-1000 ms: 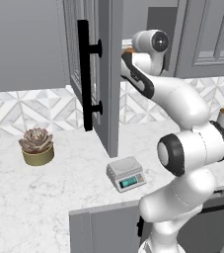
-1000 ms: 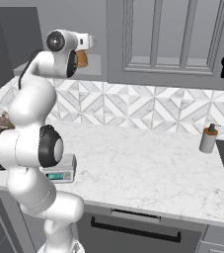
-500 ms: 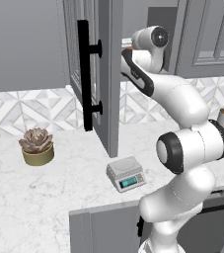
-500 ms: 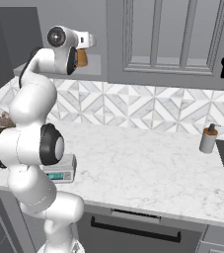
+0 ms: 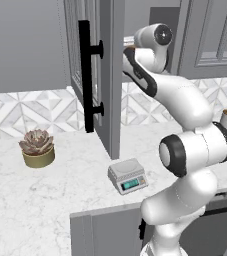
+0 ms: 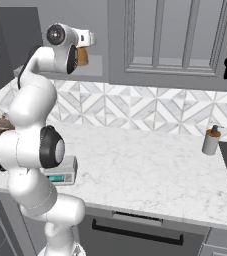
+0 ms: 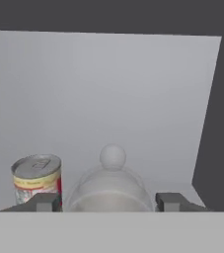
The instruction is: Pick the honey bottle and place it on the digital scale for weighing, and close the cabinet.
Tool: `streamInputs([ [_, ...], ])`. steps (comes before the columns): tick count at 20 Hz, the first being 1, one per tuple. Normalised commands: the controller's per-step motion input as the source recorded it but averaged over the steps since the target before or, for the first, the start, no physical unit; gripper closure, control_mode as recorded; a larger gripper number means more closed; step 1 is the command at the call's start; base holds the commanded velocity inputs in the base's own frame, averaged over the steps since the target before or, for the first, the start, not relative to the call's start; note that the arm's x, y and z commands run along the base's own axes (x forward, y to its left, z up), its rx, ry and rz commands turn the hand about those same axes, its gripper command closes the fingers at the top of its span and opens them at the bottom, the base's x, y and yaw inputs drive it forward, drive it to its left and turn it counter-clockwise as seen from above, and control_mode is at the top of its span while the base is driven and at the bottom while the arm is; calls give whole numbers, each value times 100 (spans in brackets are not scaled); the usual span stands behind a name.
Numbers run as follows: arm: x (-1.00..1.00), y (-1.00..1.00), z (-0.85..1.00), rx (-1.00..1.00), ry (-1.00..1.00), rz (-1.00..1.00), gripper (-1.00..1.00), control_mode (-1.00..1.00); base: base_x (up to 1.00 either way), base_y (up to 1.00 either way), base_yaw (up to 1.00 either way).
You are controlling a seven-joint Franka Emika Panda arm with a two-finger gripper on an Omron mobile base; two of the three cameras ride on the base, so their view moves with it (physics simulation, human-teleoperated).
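Nearest you, the digital scale (image 5: 128, 176) sits on the marble surface (image 5: 60, 195) below the open cabinet (image 5: 105, 75), handy for a short drop. A potted plant (image 5: 36, 148) stands well off to one side, so it won't interfere.

Up at the shelf, your gripper (image 7: 106, 201) has its jaws spread wide, one on each side of the honey bottle (image 7: 108, 185). In the hand view the bottle looks pale and blurred, but the pads touch it; it is held and being lifted. A can (image 7: 37, 179) stands just beside it, so lift squarely.

The door hangs open until the bottle is out.
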Motion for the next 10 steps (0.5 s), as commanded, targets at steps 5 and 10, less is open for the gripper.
streamInputs([
  [5,-67,18,0,0,-43,0,100,-100,0,0,0],
  [10,-76,42,0,0,-43,0,100,-100,0,0,0],
])
